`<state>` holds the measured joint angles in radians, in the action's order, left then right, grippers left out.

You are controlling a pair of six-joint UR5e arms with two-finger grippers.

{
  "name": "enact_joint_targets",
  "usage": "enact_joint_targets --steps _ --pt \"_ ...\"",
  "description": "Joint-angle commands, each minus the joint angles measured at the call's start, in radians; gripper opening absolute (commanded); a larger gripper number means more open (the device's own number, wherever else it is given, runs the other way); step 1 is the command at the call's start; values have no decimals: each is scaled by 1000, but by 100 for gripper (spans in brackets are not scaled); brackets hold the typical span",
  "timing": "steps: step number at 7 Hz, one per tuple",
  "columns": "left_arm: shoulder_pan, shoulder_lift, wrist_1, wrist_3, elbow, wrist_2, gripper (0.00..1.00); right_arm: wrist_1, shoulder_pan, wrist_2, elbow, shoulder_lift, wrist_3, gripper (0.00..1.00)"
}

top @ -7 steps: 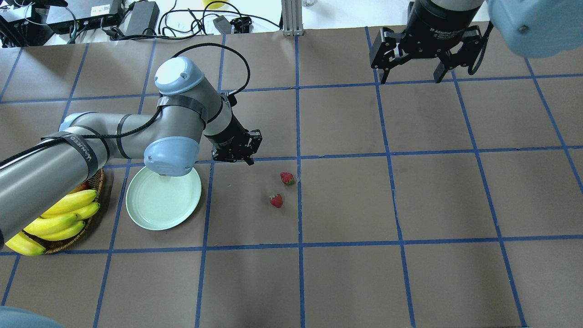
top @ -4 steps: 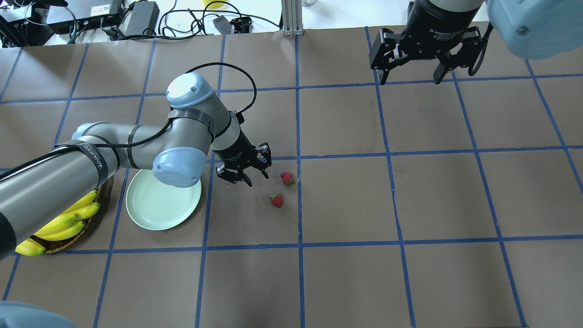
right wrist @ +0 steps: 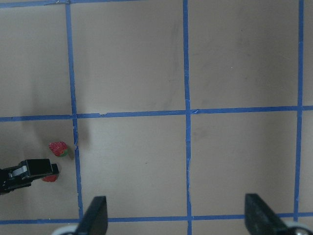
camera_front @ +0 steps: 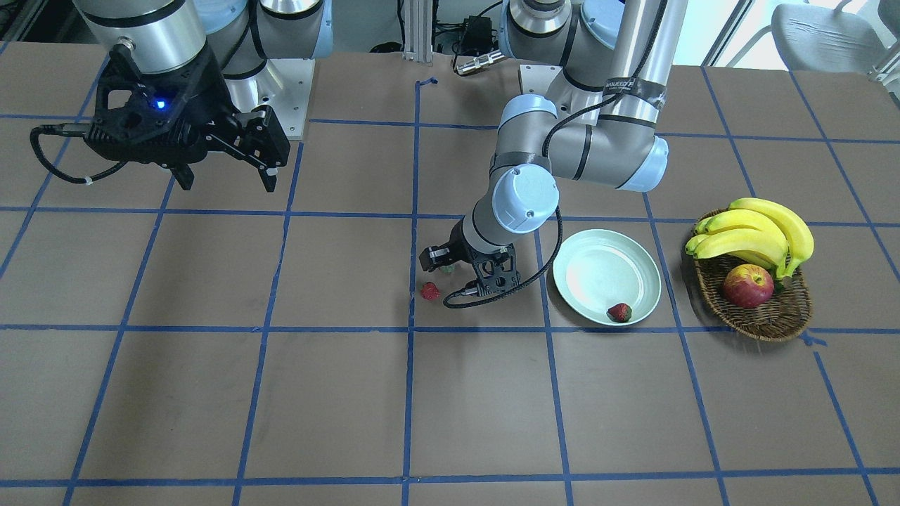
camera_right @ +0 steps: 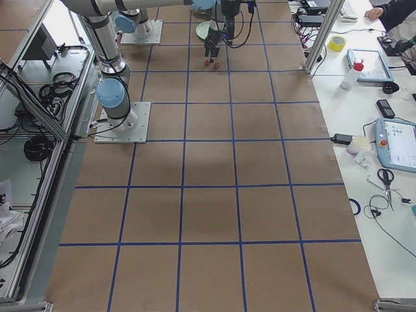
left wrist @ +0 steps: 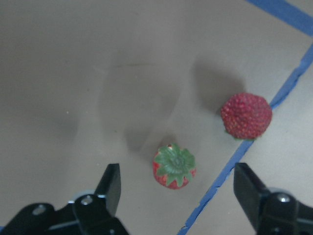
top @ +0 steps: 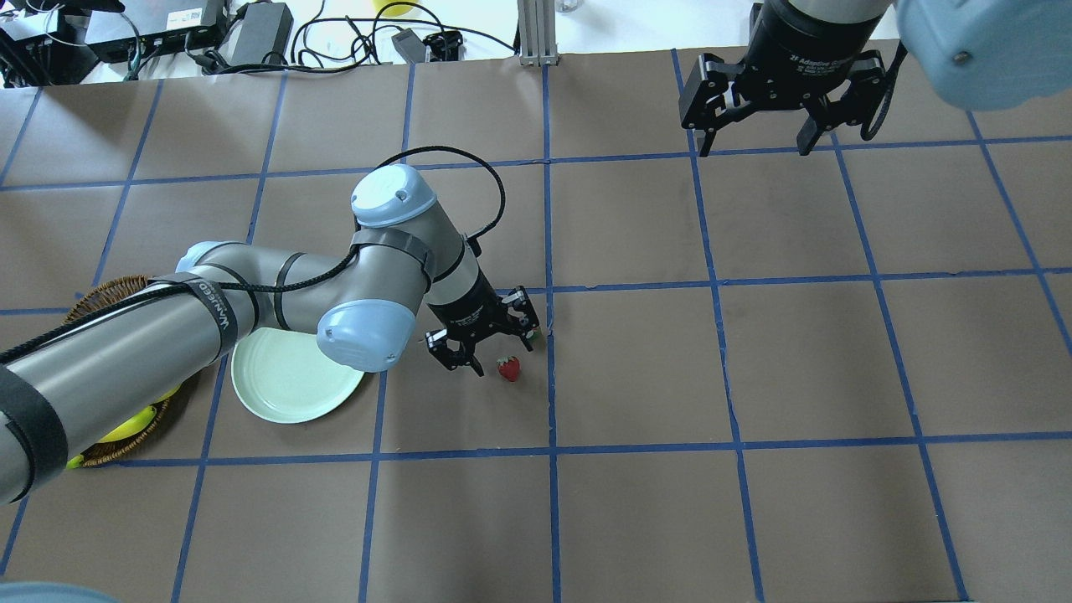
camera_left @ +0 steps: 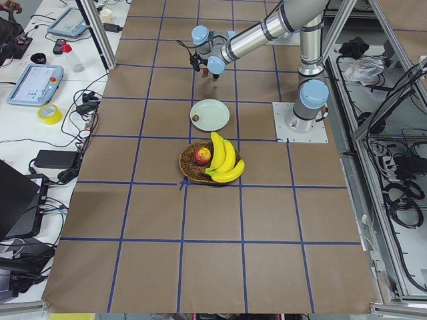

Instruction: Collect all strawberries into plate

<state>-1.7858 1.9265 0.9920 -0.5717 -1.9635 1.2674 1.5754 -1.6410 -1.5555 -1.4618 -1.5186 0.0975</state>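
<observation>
The strawberries are judged light, small and rounded, so a roll out of the jaws is to be expected. Hold is best taken across the widest part of the red body, below the green cap. One strawberry (camera_front: pixel 619 313) is seen in the plate (camera_front: pixel 598 270), near its rim. Two lie close together on the table (top: pixel 636 519): the capped strawberry (left wrist: pixel 174 166) is framed between the spread, empty jaws of the left pincer (top: pixel 504 353), its neighbour (left wrist: pixel 245 116) just beyond. The right pincer (top: pixel 756 149) is held open and empty, well apart. Since the earlier frames the left pincer has been opened and carried from beside the plate to above the berries.
</observation>
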Motion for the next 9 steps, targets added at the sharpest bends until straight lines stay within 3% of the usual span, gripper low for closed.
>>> enact_joint_targets --steps 1,3,4,5,6,9 --pt "-6 2 2 -7 -6 0 67 0 0 0 0 0 1 100" --pt "-6 0 -1 -5 -34 7 67 2 0 5 0 0 5 100" --pt "-6 0 -3 -7 -31 7 52 3 0 3 1 -2 2 100" --pt "-6 0 -3 -7 -25 7 19 6 0 3 8 -12 1 100" --pt "-6 -1 -4 -7 -18 7 0 5 4 6 20 -43 1 100" --pt "-1 -35 -4 -1 -3 52 0 47 1 2 -35 -40 1 100"
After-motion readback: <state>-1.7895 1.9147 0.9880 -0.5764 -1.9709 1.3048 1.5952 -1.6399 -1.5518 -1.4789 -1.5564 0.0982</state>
